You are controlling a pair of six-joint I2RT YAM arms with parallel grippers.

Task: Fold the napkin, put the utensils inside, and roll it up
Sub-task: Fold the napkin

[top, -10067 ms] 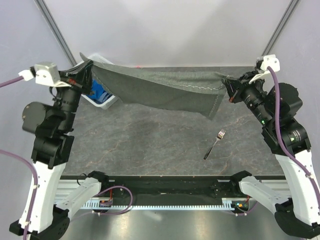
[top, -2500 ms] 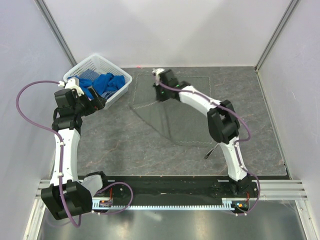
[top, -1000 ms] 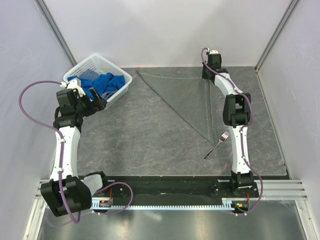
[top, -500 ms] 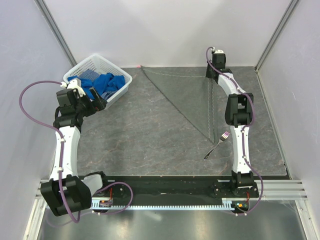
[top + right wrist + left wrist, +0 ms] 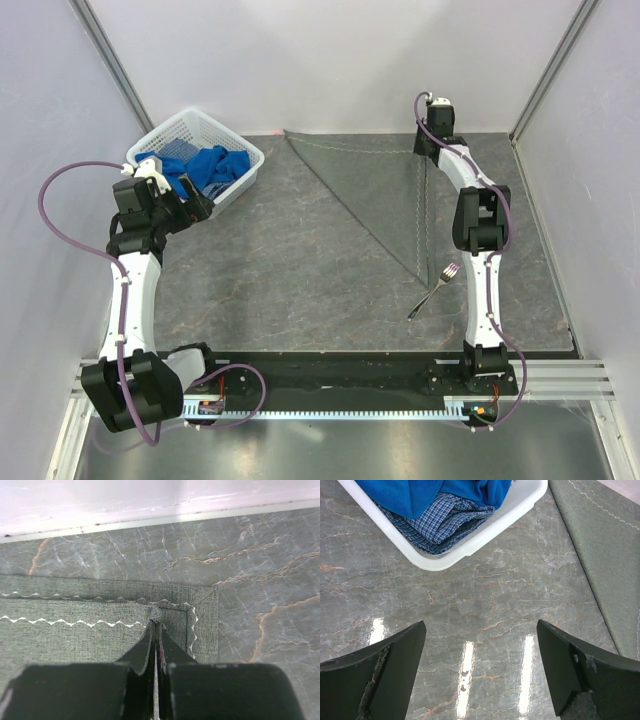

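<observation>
top view: the napkin (image 5: 385,185) lies flat on the far right part of the tabletop (image 5: 280,260), folded into a triangle. its long edge runs from the far left corner down to a near point. the fork (image 5: 432,290) rests on bare tabletop just beside that point, tines toward the far side. the right hand (image 5: 429,150) reaches to the napkin's far right corner.

right wrist view: we see its fingers (image 5: 142,652) pressed together, pinching a small pucker of cloth just inside the stitched hem.

left wrist view: the left hand (image 5: 480,627) is spread wide and holds nothing. it hangs over bare tabletop near the white basket (image 5: 470,542), which contains blue cloths (image 5: 420,490) and a checked cloth (image 5: 440,522).
</observation>
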